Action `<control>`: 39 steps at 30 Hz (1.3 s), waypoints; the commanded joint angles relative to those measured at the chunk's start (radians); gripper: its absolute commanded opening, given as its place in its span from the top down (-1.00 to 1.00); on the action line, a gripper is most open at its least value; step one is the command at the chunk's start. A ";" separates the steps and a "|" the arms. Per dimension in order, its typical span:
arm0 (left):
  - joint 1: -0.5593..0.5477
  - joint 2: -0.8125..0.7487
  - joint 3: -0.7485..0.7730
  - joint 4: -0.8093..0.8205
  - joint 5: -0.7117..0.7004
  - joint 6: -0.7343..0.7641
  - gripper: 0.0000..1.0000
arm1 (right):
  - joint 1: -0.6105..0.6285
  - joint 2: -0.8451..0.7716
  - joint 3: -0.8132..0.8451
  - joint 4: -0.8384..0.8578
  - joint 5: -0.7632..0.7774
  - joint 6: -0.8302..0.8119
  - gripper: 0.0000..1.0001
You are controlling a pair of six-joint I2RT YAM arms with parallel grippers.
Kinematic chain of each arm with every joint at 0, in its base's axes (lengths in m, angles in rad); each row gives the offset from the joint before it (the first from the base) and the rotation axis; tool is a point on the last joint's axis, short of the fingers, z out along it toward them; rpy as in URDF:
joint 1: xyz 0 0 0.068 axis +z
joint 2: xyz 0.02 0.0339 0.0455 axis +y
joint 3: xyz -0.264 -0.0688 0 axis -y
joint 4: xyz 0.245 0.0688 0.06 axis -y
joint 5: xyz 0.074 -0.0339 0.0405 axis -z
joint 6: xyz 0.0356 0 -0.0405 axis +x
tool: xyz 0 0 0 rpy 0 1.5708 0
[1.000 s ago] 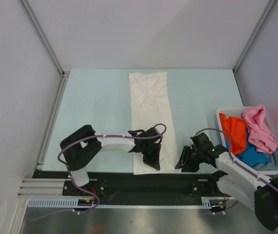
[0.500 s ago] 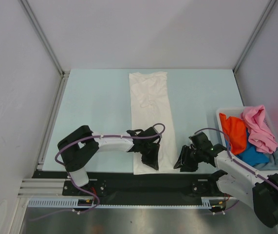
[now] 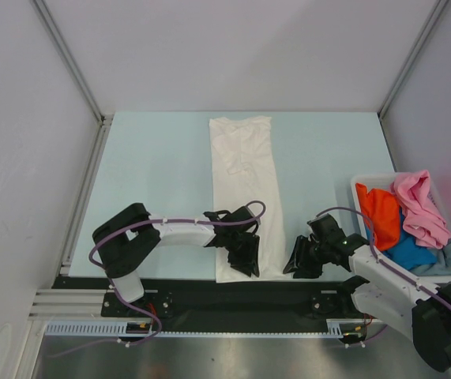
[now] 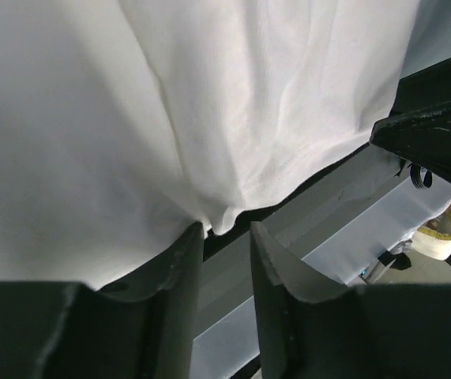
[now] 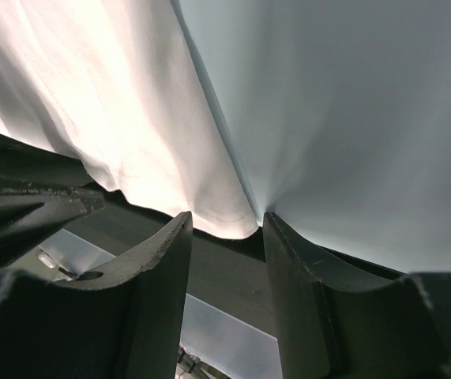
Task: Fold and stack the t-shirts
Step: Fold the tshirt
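A plain white t-shirt (image 3: 241,174), folded into a long narrow strip, lies down the middle of the pale blue table. My left gripper (image 3: 246,264) is low over its near end. In the left wrist view (image 4: 227,229) it is open by a narrow gap, with the shirt's near hem (image 4: 209,103) at its fingertips. My right gripper (image 3: 295,264) sits just right of the shirt's near right corner. In the right wrist view (image 5: 227,221) it is open, with that corner (image 5: 114,103) at the mouth of the jaws.
A pale plastic bin (image 3: 375,178) stands at the right edge and holds orange (image 3: 379,213), pink (image 3: 419,205), bright blue (image 3: 411,253) and grey-blue (image 3: 449,257) shirts. A black strip (image 3: 288,288) runs along the table's near edge under the shirt's hem.
Both grippers have stayed almost still at the shirt's near end. The shirt has not moved.
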 commanded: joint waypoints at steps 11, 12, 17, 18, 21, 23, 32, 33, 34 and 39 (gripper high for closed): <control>-0.003 -0.127 0.174 -0.146 -0.056 0.123 0.47 | -0.004 -0.048 0.037 -0.100 0.095 -0.004 0.06; -0.003 -0.123 0.206 -0.145 -0.054 0.136 0.49 | -0.004 -0.048 0.042 -0.106 0.092 -0.004 0.07; -0.003 -0.020 0.277 -0.127 -0.020 0.151 0.55 | -0.005 -0.041 0.056 -0.106 0.107 -0.013 0.06; -0.003 -0.008 0.271 -0.119 -0.008 0.144 0.59 | -0.005 -0.031 0.053 -0.097 0.107 -0.018 0.06; -0.003 0.029 0.209 -0.053 0.016 0.121 0.64 | -0.005 0.004 0.040 -0.076 0.101 -0.024 0.07; -0.003 0.042 0.177 -0.019 0.018 0.117 0.67 | -0.005 0.015 0.031 -0.051 0.093 -0.022 0.09; -0.008 0.078 0.085 0.021 0.004 0.134 0.76 | -0.005 0.007 0.002 -0.021 0.072 -0.022 0.20; -0.008 0.078 0.080 0.019 0.001 0.134 0.76 | -0.005 0.010 -0.015 0.002 0.064 -0.021 0.20; -0.008 0.078 0.079 0.019 -0.002 0.134 0.76 | -0.004 0.024 -0.021 0.012 0.052 -0.019 0.19; -0.009 0.080 0.076 0.016 -0.005 0.136 0.76 | -0.005 0.047 -0.038 0.047 0.041 -0.015 0.18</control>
